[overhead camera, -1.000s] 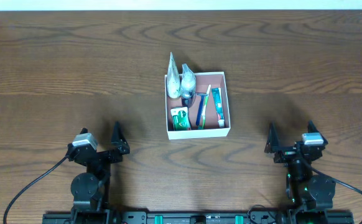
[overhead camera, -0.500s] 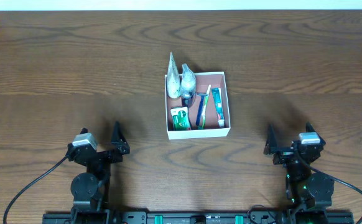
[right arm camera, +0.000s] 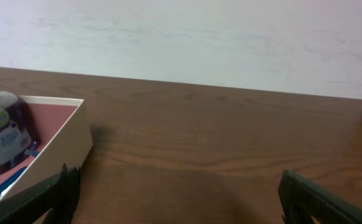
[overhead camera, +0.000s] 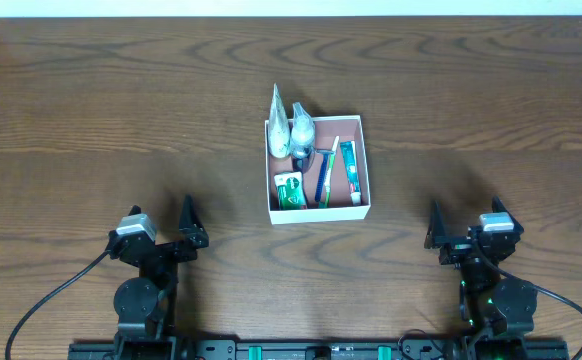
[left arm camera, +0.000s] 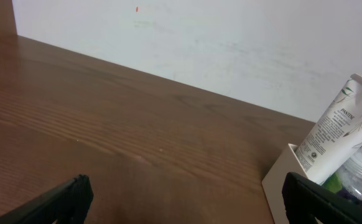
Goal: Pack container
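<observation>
Container (overhead camera: 321, 214): mid-counter (overhead camera: 91, 120), ahead of and between both arms, well apart from each.
Left pincer (overhead camera: 159, 228): jaws spread wide, holding nothing, near the counter's front edge.
Right pincer (overhead camera: 466, 228): equally wide, holding nothing, near the front edge.
White tube (overhead camera: 277, 112): tip overhangs the container's far-left wall.
Open room: brown wood counter on all four sides.

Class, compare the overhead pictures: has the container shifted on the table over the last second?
No. The container sits at the same spot against the table and its wood grain throughout.
</observation>
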